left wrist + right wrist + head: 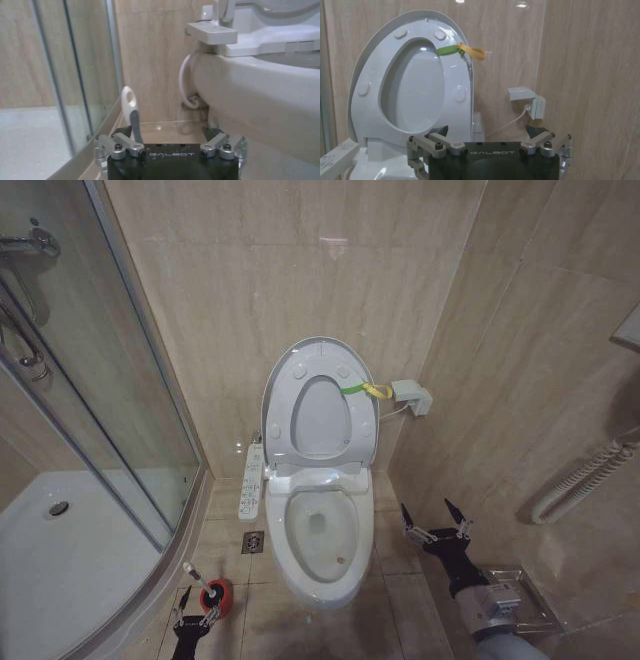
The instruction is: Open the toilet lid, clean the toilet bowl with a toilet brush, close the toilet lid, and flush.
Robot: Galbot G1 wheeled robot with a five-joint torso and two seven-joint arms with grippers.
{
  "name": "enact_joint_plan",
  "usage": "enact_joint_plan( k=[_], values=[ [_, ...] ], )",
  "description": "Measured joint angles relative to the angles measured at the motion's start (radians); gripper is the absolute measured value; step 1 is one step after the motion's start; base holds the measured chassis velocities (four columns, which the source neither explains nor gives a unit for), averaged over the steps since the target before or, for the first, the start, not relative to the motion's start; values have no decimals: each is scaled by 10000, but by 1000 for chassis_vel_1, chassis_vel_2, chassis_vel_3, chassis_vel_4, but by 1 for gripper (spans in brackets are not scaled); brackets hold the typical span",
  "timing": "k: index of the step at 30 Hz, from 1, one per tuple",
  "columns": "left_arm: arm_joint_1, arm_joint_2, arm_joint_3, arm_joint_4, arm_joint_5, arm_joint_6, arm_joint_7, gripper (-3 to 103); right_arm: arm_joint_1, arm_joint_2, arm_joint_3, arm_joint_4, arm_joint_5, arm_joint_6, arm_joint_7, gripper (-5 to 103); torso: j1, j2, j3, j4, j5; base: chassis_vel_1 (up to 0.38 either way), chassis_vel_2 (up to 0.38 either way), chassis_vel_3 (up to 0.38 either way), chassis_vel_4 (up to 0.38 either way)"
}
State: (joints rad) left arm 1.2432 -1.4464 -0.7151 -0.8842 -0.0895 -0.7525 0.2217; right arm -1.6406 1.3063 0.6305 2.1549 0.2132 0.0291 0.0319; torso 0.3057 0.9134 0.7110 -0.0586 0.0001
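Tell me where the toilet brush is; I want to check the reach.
In the head view the toilet brush stands on the floor at lower left, between the shower tray and the toilet bowl, just ahead of the left gripper.

Left gripper (191, 614), fingers spread, sits low on the floor strip hemmed between the shower enclosure's glass wall (150, 430) on its outer side and the toilet bowl (322, 530) on its inner side; the toilet brush (208, 592) stands directly ahead, its handle between the fingers. Right gripper (436, 526), also spread, has the tiled side wall (540, 380) close on its outer side and the bowl on its inner side. Ahead of it the toilet lid (320, 405) stands upright against the back wall, leaving the bowl's opening unobstructed from above.
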Motion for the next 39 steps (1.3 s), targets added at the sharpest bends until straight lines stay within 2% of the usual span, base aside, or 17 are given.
enact_joint_plan(
  k=[5, 6, 15, 23, 39],
  values=[
    [8, 54, -189, -1, -22, -3, -81, 92, 0, 0, 0, 0, 0, 0, 0, 100, 0, 0, 0, -1, -1, 0, 0, 0, 0],
    [-26, 125, -271, 14, -45, -6, -88, 98, 0, 0, 0, -1, 0, 0, 0, 100, 0, 0, 0, 0, -1, 0, 0, 0, 0],
    [-237, 318, -447, 210, -228, 12, -69, 98, 0, 0, 0, 0, 0, 0, 0, 100, 0, 0, 0, -1, -2, 0, 0, 0, 0],
    [-810, 705, -488, 775, -501, -72, 316, 98, 0, 0, 0, 0, 0, 0, 1, 100, 2, 0, 0, -1, -2, 0, 0, 0, 0],
    [-1678, 971, -416, 1604, -576, -239, 730, 97, 0, 0, 0, 0, 0, 0, 0, 100, 2, 0, 0, -1, -1, 0, 0, 0, 0]
  ],
)
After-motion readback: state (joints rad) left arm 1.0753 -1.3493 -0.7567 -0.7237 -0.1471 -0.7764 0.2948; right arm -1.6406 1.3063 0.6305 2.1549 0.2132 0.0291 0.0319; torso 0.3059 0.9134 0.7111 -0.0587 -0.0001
